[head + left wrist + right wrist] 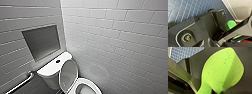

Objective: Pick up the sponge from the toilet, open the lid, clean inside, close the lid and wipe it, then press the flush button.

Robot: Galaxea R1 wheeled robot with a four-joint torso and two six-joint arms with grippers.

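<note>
Grips the sponge (223, 70) in the right gripper (218, 92), pinched tight on the pad's narrowed end, a dark tip of the gripper just made out. Beyond the pinch, fans out wide and bowed, bright green, close before the right wrist camera, blue tiles (184, 52) behind. Shows too as a green edge past the robot's dark plate in the left wrist view. In the head view, toilet (86, 81) with lid (68, 75) raised upright just beside the tank (53, 67), bowl uncovered. Flush button (58, 61) at the tank top's centre. Left of the tank, a grab bar (21, 83); above it, a recessed niche (41, 43) in the white tiled wall (120, 37).
</note>
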